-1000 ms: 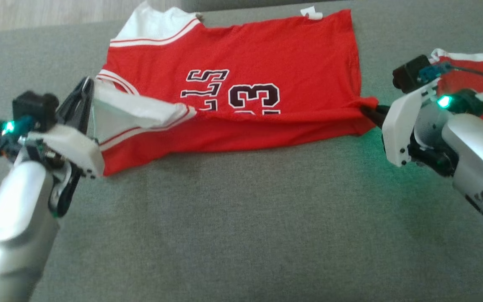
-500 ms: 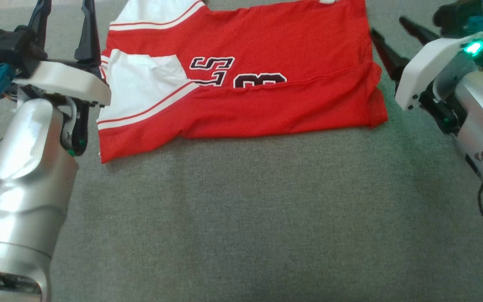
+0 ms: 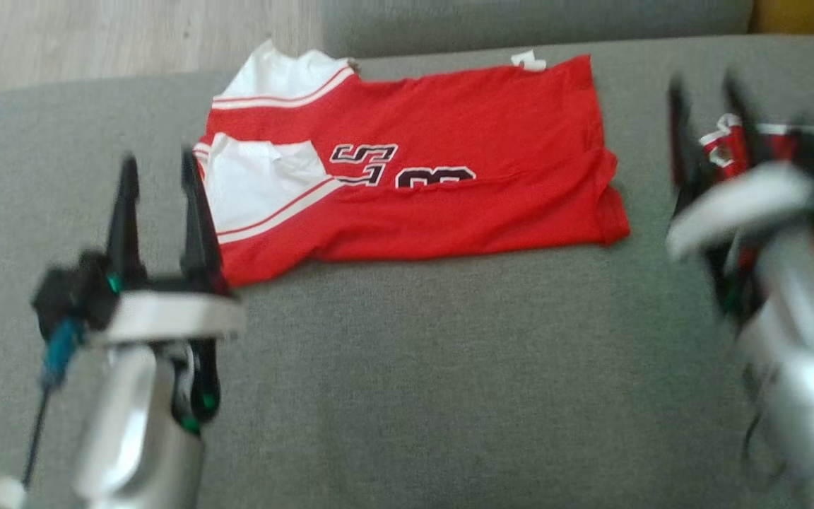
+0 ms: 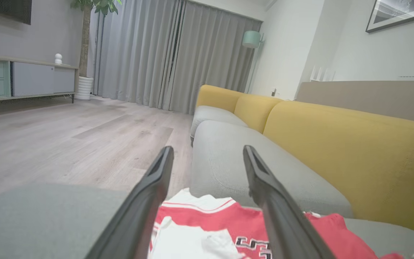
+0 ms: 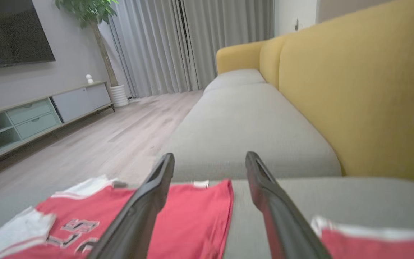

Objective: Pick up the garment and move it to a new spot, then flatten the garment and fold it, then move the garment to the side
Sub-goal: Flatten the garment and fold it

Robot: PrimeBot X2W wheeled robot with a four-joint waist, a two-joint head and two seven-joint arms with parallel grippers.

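**One fold is in, now for the next**

My left gripper [image 3: 158, 166] and my right gripper [image 3: 704, 88] are both wide open and hold nothing. The red garment [image 3: 449, 198] lies flat on the far part of the grey sofa seat [image 3: 449, 367], between my two grippers. Its near edge looks folded up over the numbers. I think another fold comes now. To do it well, I should go down low, pinch both layers at each end, and lift both sides together. I must not catch the other red cloth [image 5: 379, 244] on the right.
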